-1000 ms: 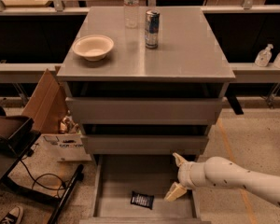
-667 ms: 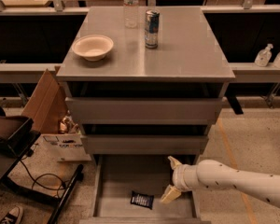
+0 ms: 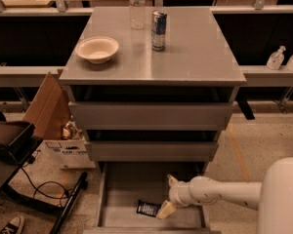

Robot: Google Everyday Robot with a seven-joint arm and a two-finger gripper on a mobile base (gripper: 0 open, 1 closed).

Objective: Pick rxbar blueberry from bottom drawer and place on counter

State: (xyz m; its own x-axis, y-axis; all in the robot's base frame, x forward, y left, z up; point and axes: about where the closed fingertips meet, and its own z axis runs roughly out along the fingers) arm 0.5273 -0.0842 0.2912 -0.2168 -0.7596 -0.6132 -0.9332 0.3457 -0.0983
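Note:
The rxbar blueberry (image 3: 147, 208), a small dark bar with pale print, lies flat on the floor of the open bottom drawer (image 3: 124, 191), near its front. My gripper (image 3: 168, 195) reaches into the drawer from the right, just right of the bar. Its fingers are spread, and the lower fingertip (image 3: 165, 210) is at the bar's right end. Nothing is held. The counter (image 3: 195, 57) is the grey cabinet top above.
On the counter stand a blue-silver can (image 3: 158, 30), a clear bottle (image 3: 136, 6) and a pale bowl (image 3: 97, 49). The two upper drawers (image 3: 151, 116) are pulled out slightly. A cardboard box (image 3: 49, 106) and cables lie on the floor at the left.
My gripper and arm have moved left inside the bottom drawer, up to the bar's right end. The bar has not moved.

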